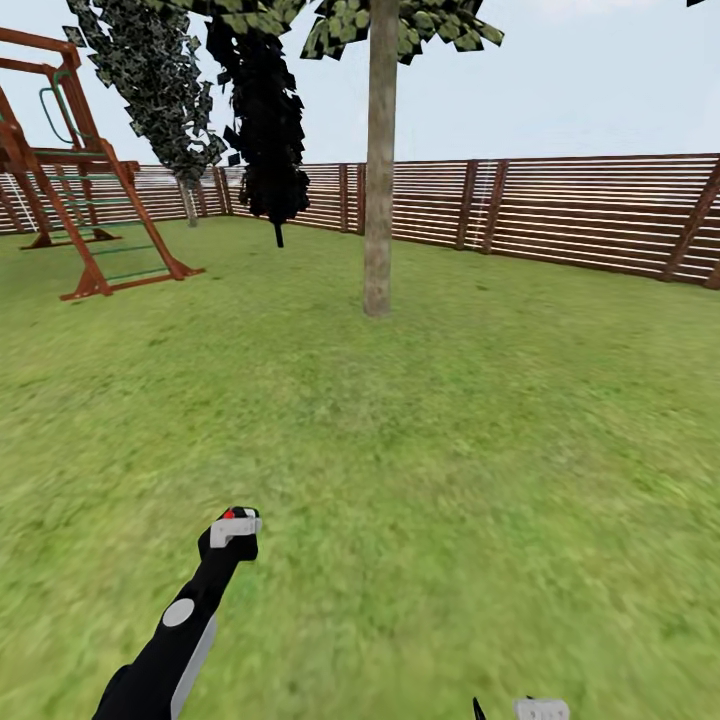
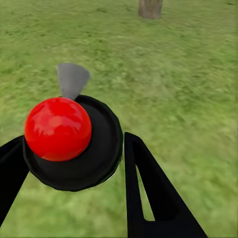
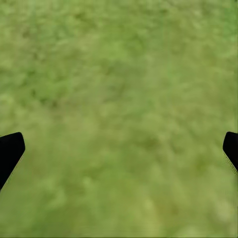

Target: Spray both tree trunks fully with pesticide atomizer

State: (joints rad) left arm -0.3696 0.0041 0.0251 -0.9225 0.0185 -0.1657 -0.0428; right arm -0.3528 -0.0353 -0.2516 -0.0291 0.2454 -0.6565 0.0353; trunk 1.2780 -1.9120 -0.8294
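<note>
the left tool (image 1: 233,527) is stretched out low over the grass (image 1: 450,450), pinching the atomizer (image 1: 229,515); from the head camera only a red speck of it peeks out at the tip. up close on the left wrist camera, the atomizer (image 2: 74,141) is a black round body with a shiny red ball on it and a grey nozzle poking forward, gripped between two black fingers (image 2: 148,188), one on each side. it points toward the trunk (image 1: 380,160), which stands well ahead, mottled grey-brown and bare low down; its base (image 2: 150,8) shows at the far edge of the wrist picture. the right tool (image 1: 520,710) sits at the lower edge of the head view, and its wrist camera shows the fingertips (image 3: 10,151) spread wide apart over bare grass (image 3: 119,109), nothing between them. a brown slat fence (image 1: 560,205) rings the lawn, with a wooden play frame (image 1: 80,200) off to the left and dark trees (image 1: 265,120) by the fence.
</note>
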